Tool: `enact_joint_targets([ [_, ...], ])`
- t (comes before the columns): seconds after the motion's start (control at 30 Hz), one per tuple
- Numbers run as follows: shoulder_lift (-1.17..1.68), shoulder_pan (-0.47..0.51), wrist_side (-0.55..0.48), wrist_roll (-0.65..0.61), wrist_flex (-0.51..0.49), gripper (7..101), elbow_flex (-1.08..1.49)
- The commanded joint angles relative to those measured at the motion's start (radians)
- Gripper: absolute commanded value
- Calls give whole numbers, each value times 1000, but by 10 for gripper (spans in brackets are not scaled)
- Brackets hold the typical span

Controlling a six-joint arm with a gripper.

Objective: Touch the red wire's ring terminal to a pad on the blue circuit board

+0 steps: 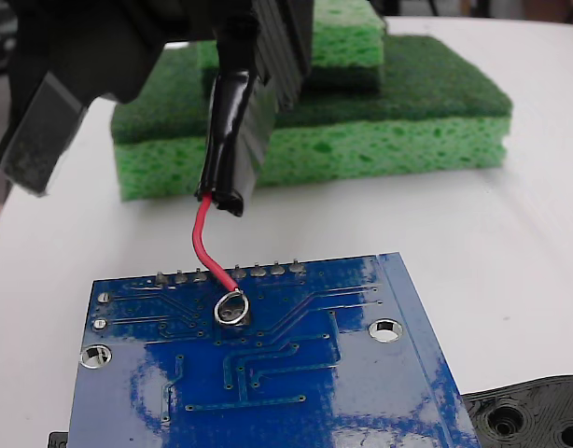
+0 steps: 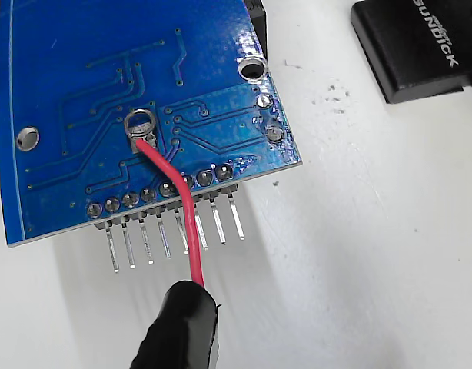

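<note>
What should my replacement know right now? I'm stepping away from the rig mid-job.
Gripper: holds the black sleeve of the red wire; fingers too hidden to judge.
Ring: lying on the blue board, over the grey pad just inside the pin row.
Done: ring appears to touch the pad.
Left: confirm contact, then lift off.
Green sponges sit behind.

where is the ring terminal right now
In the fixed view the ring terminal lies on the blue circuit board, left of centre near its far edge, just in front of the row of solder pins, over the pad.
</note>
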Motion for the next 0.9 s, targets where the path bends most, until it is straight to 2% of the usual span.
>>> enact_joint_targets([
  [0.03,8,-2,2,0,-3,1003,-3],
  [0.9,5,2,0,5,-9,1003,6],
])
